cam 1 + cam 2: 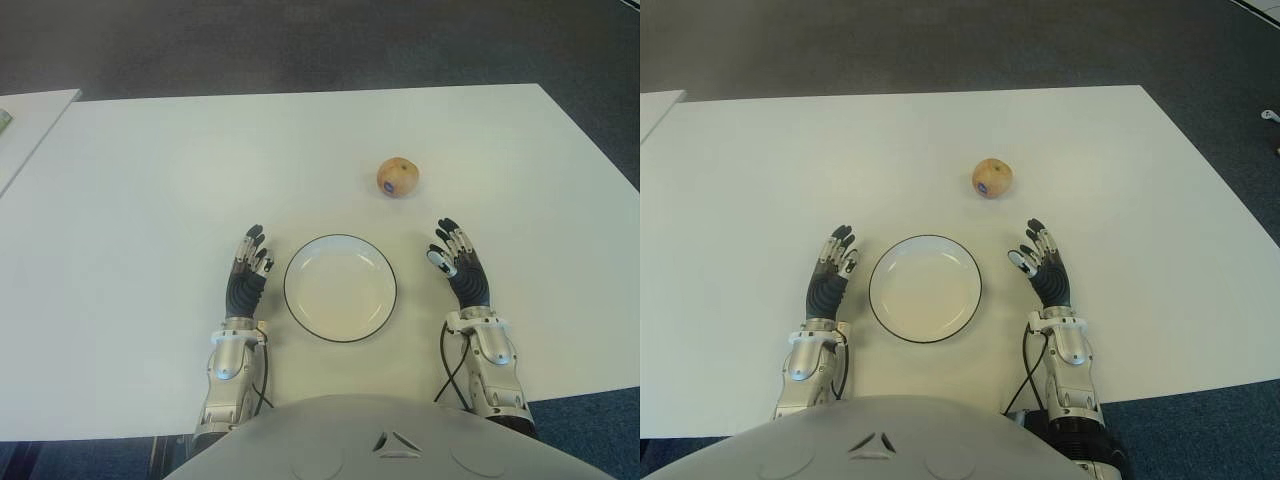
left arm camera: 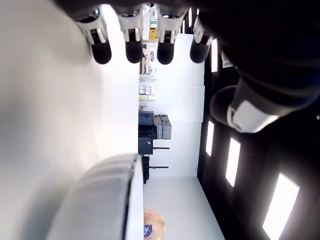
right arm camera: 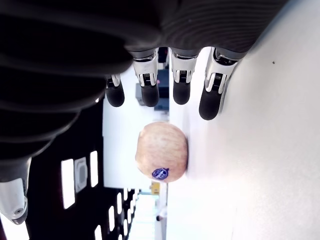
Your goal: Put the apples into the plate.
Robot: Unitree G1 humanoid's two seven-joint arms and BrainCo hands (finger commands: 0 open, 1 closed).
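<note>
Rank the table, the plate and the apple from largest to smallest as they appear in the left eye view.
1. The white table, which fills most of the view.
2. The white plate with a dark rim, lying between the left hand and right hand.
3. The apple, farther from the camera beyond the plate, clearly the smallest.

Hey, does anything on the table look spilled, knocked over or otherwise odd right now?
Nothing stands out. The apple sits whole on the table, beyond the empty plate. The left hand and right hand flank the plate, holding nothing.
</note>
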